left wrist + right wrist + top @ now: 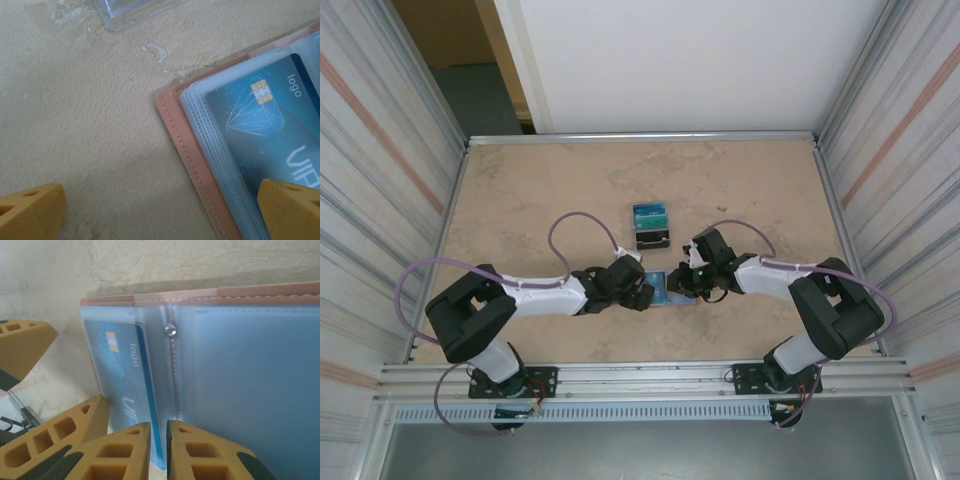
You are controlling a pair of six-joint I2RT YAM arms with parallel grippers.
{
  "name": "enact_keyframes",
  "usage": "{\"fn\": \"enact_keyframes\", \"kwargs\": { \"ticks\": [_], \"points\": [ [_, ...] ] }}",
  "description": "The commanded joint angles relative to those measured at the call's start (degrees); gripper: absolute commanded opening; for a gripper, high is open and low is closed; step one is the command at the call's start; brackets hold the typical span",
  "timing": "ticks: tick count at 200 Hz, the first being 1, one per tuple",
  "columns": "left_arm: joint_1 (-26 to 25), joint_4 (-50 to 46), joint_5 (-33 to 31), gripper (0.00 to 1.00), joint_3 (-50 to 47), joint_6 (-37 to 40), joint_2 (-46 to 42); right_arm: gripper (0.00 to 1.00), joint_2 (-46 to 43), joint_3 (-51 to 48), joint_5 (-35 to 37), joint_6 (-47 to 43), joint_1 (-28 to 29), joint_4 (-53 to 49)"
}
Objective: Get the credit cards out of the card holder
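Right wrist view has the right gripper pinched narrow on the open card holder near its spine, seemingly to steady it, while the left gripper spreads wide across its corner, one finger over the blue credit card sleeved inside.

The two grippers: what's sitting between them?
The open card holder, holding a blue credit card, lies between the left gripper and the right gripper, seen in the top view.
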Motion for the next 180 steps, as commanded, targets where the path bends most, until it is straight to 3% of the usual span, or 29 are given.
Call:
{"fn": "enact_keyframes", "kwargs": {
  "ticks": [1, 101, 180],
  "points": [
    [0.42, -3.16, -0.48, 0.99, 0.93, -0.42, 1.57, 0.16, 1.32, -1.31, -2.24, 0.93, -0.66, 2.61],
    [0.41, -3.02, 0.46, 0.99, 1.15, -0.62, 1.94, 0.13, 3.92, -2.46, -6.02, 2.16, -0.84, 8.54],
    [0.35, -3.26, 0.44, 0.99, 1.11, -0.67, 1.68, 0.15, -0.30, -2.99, -4.45, 0.93, -0.94, 6.58]
  ]
}}
